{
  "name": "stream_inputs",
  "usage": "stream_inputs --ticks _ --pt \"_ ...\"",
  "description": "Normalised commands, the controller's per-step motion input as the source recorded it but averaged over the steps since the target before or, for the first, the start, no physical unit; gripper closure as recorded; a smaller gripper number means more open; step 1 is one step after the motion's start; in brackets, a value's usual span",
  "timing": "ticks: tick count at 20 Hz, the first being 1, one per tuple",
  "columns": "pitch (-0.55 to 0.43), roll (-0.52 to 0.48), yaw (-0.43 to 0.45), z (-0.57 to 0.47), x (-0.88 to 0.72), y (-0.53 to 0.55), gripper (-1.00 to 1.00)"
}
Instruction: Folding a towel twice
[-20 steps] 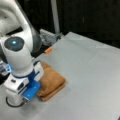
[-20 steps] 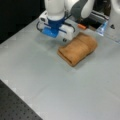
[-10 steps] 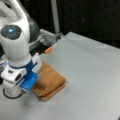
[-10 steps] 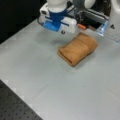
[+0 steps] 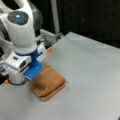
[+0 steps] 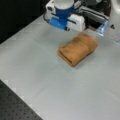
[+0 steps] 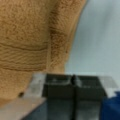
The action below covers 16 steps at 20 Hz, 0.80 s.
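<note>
A: Where is the towel (image 5: 47, 83) now?

B: It lies on the grey table (image 5: 90, 75) as a compact, thick bundle, with layers stacked at its open edge. I judge that both folds are already made. In a front view (image 6: 77, 48) its long axis runs from about 8 o'clock to 2 o'clock, and the layered end points toward 8 o'clock.

A: And the gripper?

B: In a front view the gripper (image 5: 17, 81) hangs over the towel's end at 9 o'clock, above the cloth. In the wrist view the gripper (image 7: 73, 80) shows two dark fingers (image 7: 60, 87) pressed together — no gap between them and no cloth between them. It holds nothing.

A: So which way does the towel lie from the fingers?

B: In the wrist view the towel (image 7: 30, 42) fills the area from 9 o'clock to 12 o'clock of the fingertips, and the woven band crosses it there. Bare table is at 1 to 3 o'clock. The fingertips are just beside the towel's edge — whether they touch it, I cannot tell.

A: Anything else near?

B: Only the one arm (image 5: 21, 32) is there, and it stands close to the towel.
</note>
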Motion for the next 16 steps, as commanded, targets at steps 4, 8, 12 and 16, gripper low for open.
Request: stream_inputs --ticks 4,8,12,16 --pt "0.013 0.154 -0.223 0.04 0.02 0.16 -1.0" --pt "-0.029 0.205 -0.221 0.08 -0.05 0.23 -1.0" --pt "-0.144 0.239 -0.109 0.07 -0.12 0.33 -1.0" --pt "-0.125 0.129 -0.064 0.02 -0.16 0.35 -1.0"
